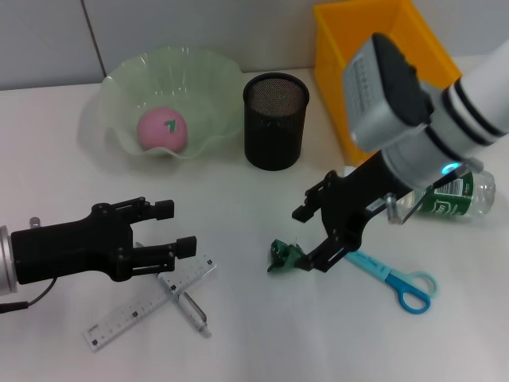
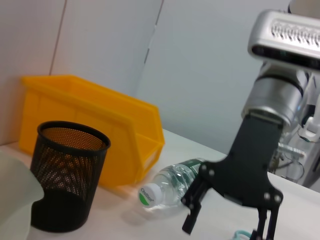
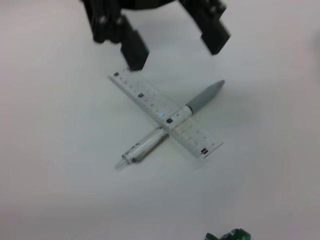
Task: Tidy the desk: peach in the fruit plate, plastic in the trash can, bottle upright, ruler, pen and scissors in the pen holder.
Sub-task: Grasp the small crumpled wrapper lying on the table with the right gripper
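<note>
In the lower left of the head view, the left end effector point(image 1: 179, 229) gapes wide just above the ruler point(image 1: 149, 302), which runs diagonally over the pen point(image 1: 192, 309); at centre, the right end effector point(image 1: 312, 239) stands wide over the plastic point(image 1: 284, 256)

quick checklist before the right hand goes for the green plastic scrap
1. Right hand open: ok, its fingers stand apart over the green plastic scrap.
2. Scrap free of other items: ok, it lies apart from the scissors.
3. Yellow bin open to drop into: ok, though its inside is partly hidden by the arm.
4. Left hand out of the way: ok, it is open over the ruler and pen.
5. Bottle clear of the arm: cannot tell, it lies on its side close under it.
</note>
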Robot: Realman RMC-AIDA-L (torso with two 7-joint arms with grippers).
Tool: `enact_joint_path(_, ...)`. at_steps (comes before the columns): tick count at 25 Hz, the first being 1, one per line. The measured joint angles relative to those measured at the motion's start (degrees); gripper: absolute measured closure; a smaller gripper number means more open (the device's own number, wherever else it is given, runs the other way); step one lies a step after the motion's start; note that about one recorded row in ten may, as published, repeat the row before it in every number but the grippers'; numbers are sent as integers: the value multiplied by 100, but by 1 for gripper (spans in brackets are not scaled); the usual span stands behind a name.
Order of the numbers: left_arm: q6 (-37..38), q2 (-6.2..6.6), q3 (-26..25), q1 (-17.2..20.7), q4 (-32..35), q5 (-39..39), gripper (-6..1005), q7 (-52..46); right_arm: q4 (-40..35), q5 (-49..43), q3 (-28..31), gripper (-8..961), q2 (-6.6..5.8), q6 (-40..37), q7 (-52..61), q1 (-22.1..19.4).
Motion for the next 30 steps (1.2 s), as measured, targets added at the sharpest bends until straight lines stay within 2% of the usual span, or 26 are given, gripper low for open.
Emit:
enact_joint_path(12,-78,-29,-82,32,0,24,200,-5,515,136,-413,162,51,645,-372,59)
enact_joint_path(30,-127,-52,-91,39,-7,19,204,-11,843,300,-741,166,90,1027,-666,142)
